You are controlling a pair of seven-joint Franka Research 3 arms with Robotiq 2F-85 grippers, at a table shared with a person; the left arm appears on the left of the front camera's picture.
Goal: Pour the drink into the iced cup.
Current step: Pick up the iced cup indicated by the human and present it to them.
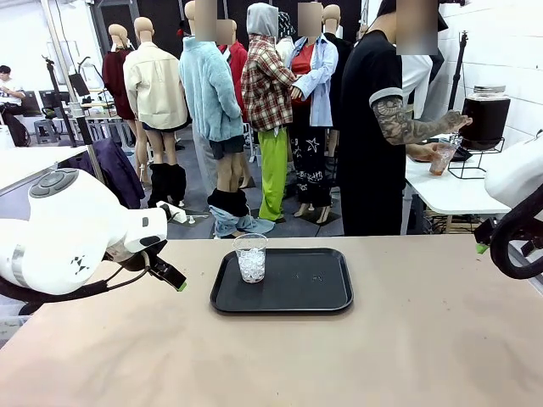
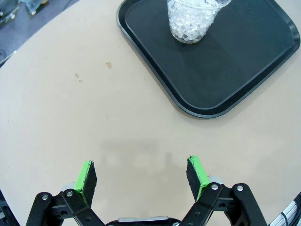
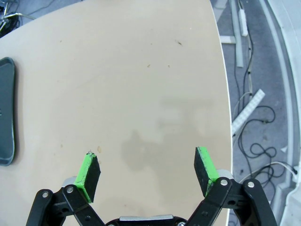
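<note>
Iced cup (image 1: 250,259) upright on tray (image 1: 314,292). Left gripper (image 2: 141,176) and right gripper (image 3: 146,173) spread wide, empty, above table (image 1: 407,339). Far off, drink (image 1: 441,159) in person's hand (image 1: 422,153).

A beige table (image 1: 424,339) fills the foreground. Beyond it lies grey floor (image 1: 305,227) at 12 o'clock, with a white side table (image 1: 454,193) and white brick wall (image 1: 509,42) at 2 o'clock.
</note>
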